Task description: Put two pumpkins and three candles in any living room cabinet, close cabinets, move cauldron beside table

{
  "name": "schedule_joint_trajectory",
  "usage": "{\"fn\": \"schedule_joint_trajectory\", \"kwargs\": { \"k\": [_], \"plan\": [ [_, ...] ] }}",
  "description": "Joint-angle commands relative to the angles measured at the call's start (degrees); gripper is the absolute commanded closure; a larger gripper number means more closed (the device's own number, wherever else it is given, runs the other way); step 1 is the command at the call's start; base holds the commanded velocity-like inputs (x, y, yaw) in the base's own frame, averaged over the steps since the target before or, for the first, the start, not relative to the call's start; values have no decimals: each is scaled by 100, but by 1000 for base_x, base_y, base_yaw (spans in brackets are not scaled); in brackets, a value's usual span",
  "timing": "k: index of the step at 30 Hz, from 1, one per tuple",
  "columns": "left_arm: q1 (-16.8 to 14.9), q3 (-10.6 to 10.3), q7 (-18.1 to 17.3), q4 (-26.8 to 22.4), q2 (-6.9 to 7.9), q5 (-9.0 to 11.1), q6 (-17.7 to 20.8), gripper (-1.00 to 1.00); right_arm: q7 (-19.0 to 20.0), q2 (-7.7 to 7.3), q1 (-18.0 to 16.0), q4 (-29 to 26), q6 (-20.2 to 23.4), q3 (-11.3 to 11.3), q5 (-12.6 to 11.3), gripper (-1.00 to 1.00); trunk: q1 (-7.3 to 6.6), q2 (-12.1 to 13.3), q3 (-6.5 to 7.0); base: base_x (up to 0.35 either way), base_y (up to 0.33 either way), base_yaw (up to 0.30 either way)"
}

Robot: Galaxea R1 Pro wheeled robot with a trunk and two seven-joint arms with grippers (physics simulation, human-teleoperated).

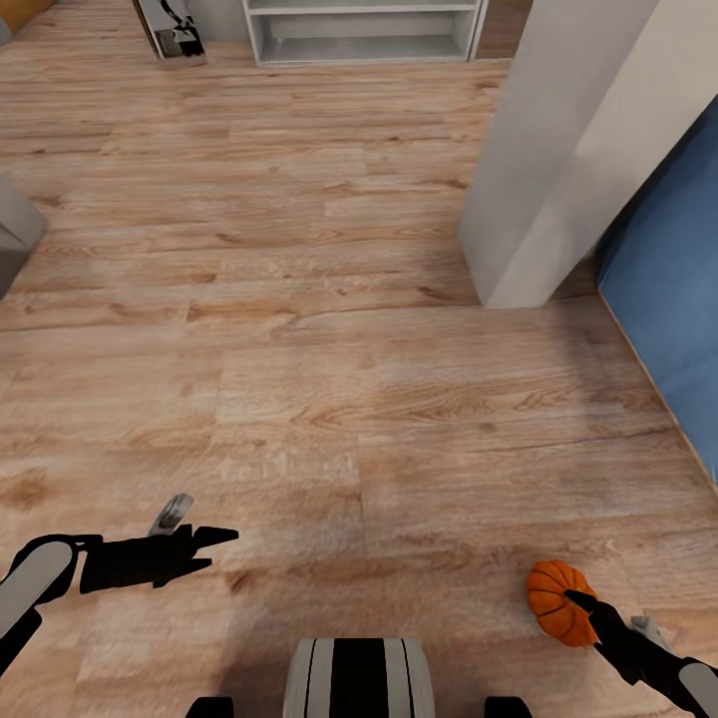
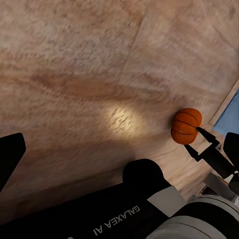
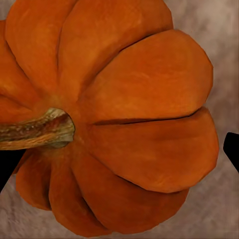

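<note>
Down at the head view's lower right, the right gripper [image 1: 583,602] is carrying a pumpkin [image 1: 554,600], clenched around it with one dark finger lying across the orange skin. Its own wrist camera is looking straight onto the ribbed fruit [image 3: 124,129], with black fingertips [image 3: 232,149] showing at either side of it, so the pumpkin is sitting between the fingers rather than beside them. The stem [image 3: 37,130] is pointing sideways across that picture, but the pumpkin seems to have its stem end towards the camera, its stem axis running roughly along the line the camera looks along.

Across from it, the left gripper [image 1: 214,543] is hanging over bare wooden floor [image 1: 329,329] with nothing between its fingers; it appears released, though how far the fingers are spread is hard to judge. Its wrist camera is catching the pumpkin [image 2: 186,125] off to one side, pinched at the tip of the right gripper [image 2: 201,137].

No dark-brown cabinet can be made out. A white open shelf unit [image 1: 364,30] is standing at the far end of the room, a white wall corner [image 1: 558,160] is rising to the right, and a blue surface [image 1: 668,329] lies beyond that. Judging from this, the robot is travelling, and the coming move depends on finding the cabinet with the right arm holding the load.
</note>
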Motion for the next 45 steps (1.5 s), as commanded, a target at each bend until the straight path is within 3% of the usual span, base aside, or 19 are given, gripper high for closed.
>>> {"fn": "schedule_joint_trajectory", "kwargs": {
  "k": [1,2,22,25,34,45],
  "plan": [
    [-8,-12,10,4,3,17,9,-100,-226,12,3,16,18,0,159,-100,1,-1,-3,4,4,0],
    [-8,-12,10,1,3,17,9,-100,-225,12,3,16,18,0,159,100,1,-1,-3,2,3,0],
    [-8,-12,10,-3,3,17,9,-100,-221,10,3,16,33,0,158,100,1,-1,-3,0,0,0],
    [-8,-12,10,-2,3,18,14,-100,-223,10,3,16,31,0,158,100,-6,3,63,0,0,0],
    [-8,-12,10,-3,3,18,14,-100,-219,6,3,16,33,0,158,100,-6,3,63,0,0,0],
    [-8,-12,11,2,3,17,17,-100,-188,3,3,16,36,-2,158,100,-35,18,307,0,0,0]
  ]
}}
